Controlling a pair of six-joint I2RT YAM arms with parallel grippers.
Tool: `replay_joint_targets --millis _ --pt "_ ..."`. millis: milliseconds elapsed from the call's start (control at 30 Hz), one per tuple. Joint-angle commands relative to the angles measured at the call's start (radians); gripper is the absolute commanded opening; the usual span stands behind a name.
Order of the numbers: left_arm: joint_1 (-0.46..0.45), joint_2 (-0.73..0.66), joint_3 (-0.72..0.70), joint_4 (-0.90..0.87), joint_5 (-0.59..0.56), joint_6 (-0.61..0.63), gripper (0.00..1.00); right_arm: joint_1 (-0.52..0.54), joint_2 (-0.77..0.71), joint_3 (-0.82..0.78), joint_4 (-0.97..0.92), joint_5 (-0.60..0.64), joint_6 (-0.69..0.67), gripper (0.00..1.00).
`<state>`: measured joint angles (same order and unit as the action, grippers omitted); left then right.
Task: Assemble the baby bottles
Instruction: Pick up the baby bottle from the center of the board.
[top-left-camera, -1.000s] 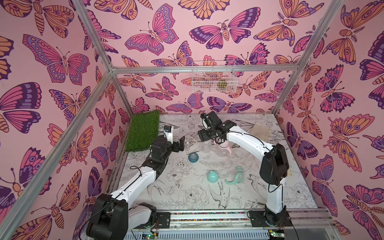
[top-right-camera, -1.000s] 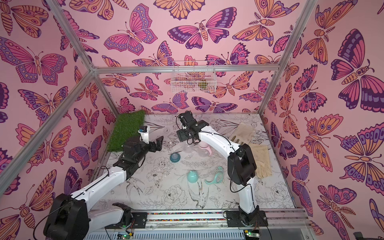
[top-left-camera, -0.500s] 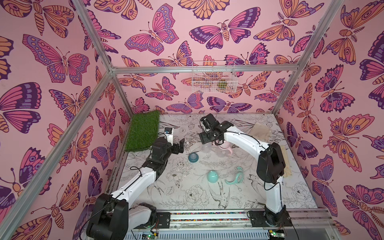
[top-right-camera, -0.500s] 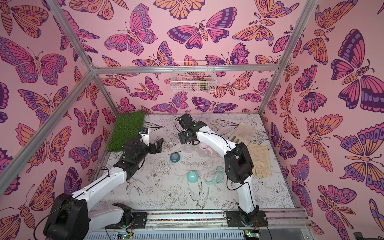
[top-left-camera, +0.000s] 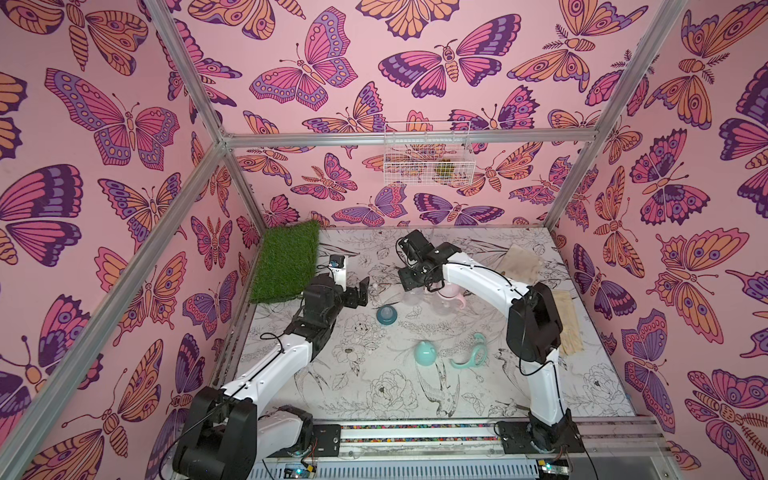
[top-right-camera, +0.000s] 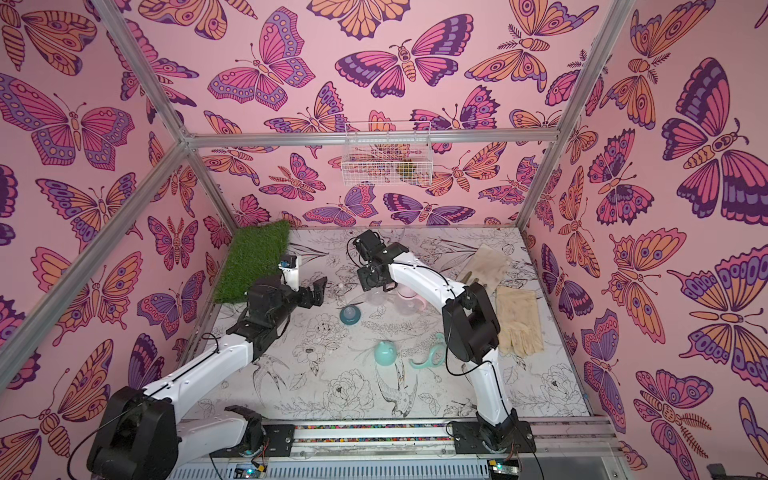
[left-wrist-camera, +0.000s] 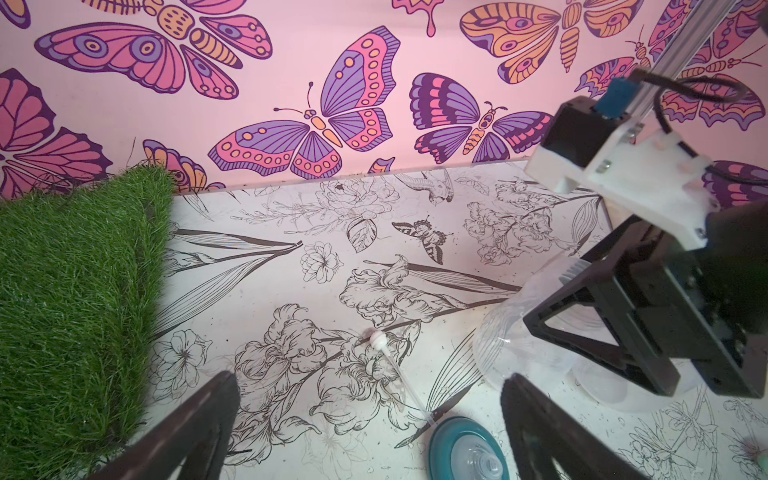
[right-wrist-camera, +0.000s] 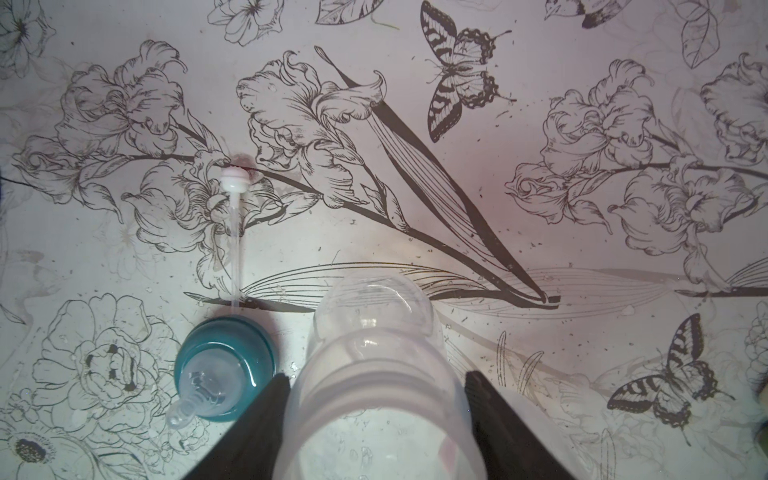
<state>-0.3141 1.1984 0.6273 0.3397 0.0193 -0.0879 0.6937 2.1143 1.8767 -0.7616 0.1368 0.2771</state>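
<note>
Bottle (right-wrist-camera: 376, 307) (clear, upright) stands between fingers (right-wrist-camera: 257, 428) of right hand (right-wrist-camera: 375, 375).

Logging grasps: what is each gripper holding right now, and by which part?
Left gripper, open, holds nothing. Right gripper straddles the clear plastic bottle at its threaded neck; whether it clamps cannot be told.

Stretches the left arm (top-left-camera: 270, 365) forward and inward from its near base, links low, wrist lifted a little. Carries the left gripper (left-wrist-camera: 370, 376) almost level, jaws spread wide. Bends the right arm (top-left-camera: 478, 276) at a high elbow, forearm running away and leftward, wrist tipped over. Points the right gripper (right-wrist-camera: 376, 376) steeply downward, jaws partway apart.
</note>
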Motion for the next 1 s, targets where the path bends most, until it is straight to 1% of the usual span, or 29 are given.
replay_joint_targets --millis 0,167,267,400,633,733,800,967 --pt "0.007 0.013 -0.014 0.013 0.02 0.006 1.0 0.01 0.03 0.055 -0.029 -0.015 -0.015 0.56" --pt "0.007 0.031 -0.015 0.022 0.053 0.007 1.0 0.018 0.052 0.12 -0.033 -0.04 -0.042 0.37" --pt "0.007 0.033 -0.025 0.042 0.105 0.022 1.0 0.02 0.046 0.149 -0.036 -0.062 -0.056 0.32" --pt "0.01 0.027 -0.045 0.089 0.235 0.051 1.0 0.02 -0.008 0.154 -0.029 -0.097 -0.083 0.29" --pt "0.013 0.003 -0.076 0.149 0.581 0.131 1.0 0.019 -0.168 0.109 -0.031 -0.149 -0.118 0.28" --pt "0.013 -0.011 -0.087 0.157 0.667 0.148 1.0 0.017 -0.237 0.084 -0.037 -0.177 -0.116 0.27" --pt "0.013 -0.016 -0.086 0.146 0.735 0.173 1.0 0.012 -0.28 0.07 -0.039 -0.219 -0.109 0.26" --pt "0.013 -0.017 -0.074 0.155 0.835 0.175 1.0 0.01 -0.348 0.048 -0.063 -0.33 -0.089 0.25"
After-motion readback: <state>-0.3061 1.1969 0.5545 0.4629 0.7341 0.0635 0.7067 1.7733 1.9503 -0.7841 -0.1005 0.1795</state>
